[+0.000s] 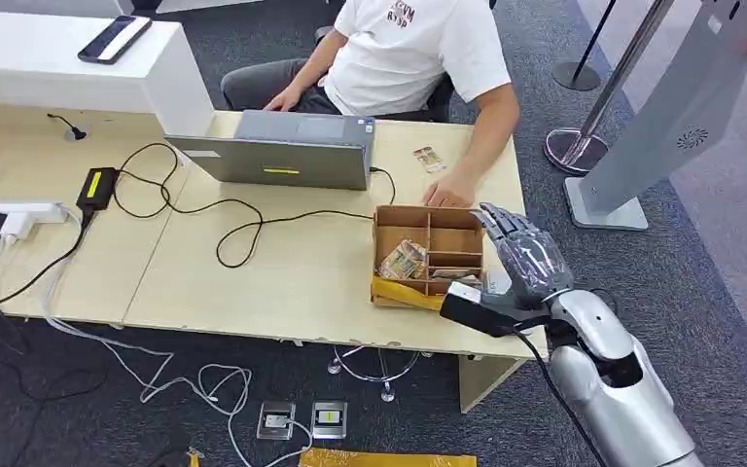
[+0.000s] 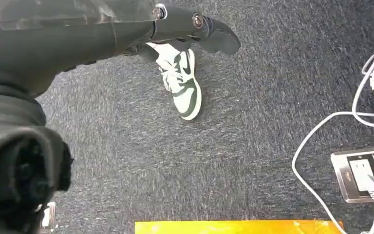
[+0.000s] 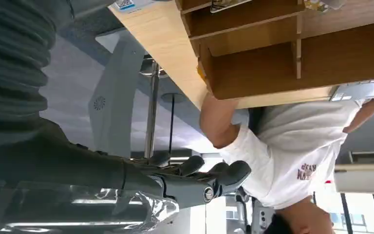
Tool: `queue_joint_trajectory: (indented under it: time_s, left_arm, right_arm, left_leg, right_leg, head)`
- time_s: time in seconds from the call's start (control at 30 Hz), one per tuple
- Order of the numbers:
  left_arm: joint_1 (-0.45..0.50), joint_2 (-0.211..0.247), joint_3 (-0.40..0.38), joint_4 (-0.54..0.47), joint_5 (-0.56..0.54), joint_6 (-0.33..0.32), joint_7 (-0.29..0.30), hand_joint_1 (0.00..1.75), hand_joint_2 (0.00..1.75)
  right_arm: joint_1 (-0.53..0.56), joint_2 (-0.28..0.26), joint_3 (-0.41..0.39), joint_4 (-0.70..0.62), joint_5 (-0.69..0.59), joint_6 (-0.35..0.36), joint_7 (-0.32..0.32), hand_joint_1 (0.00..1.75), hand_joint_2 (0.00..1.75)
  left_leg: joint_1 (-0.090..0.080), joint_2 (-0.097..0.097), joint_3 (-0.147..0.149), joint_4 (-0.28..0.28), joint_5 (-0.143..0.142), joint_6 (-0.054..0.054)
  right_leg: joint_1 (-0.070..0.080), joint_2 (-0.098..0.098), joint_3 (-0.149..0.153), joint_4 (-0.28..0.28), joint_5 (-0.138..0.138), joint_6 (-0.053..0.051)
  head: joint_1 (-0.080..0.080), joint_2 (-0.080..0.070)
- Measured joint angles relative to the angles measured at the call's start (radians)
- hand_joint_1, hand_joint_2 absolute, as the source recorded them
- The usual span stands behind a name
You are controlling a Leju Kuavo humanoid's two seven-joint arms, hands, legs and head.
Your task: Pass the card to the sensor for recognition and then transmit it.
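Right hand (image 1: 520, 255) empty, fingers spread, beside cardboard organizer (image 1: 428, 255)

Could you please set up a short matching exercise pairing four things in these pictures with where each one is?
Things:
1. laptop
2. phone
3. divided cardboard box
4. green and white sneaker

Places:
A. on the dark carpet
B. on the white counter
C. beside the right robot hand
D. in front of the seated person

Pairs: 1-D, 2-B, 3-C, 4-A
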Motion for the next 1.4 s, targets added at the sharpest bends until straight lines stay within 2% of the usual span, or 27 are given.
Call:
queue_joint_trajectory:
  time_s: [0.4,1.4]
  left_arm:
    - [-0.009,0.000,0.000,0.000,-0.001,-0.004,0.005,0.00,0.00]
    - [-0.010,0.000,-0.001,0.000,-0.003,-0.005,0.009,0.00,0.00]
  right_arm:
    - [-0.058,0.040,0.024,0.122,-0.007,-0.075,0.002,0.00,1.75]
    - [-0.084,0.074,0.028,0.266,-0.068,-0.082,-0.013,0.00,1.75]
  left_leg:
    - [0.000,0.000,0.000,0.000,0.000,0.000]
    - [0.000,0.000,0.000,0.000,0.000,0.000]
  right_leg:
    - [0.000,0.000,0.000,0.000,0.000,0.000]
    - [0.000,0.000,0.000,0.000,0.000,0.000]
  head:
    - [0.000,0.000]
    - [0.000,0.000]
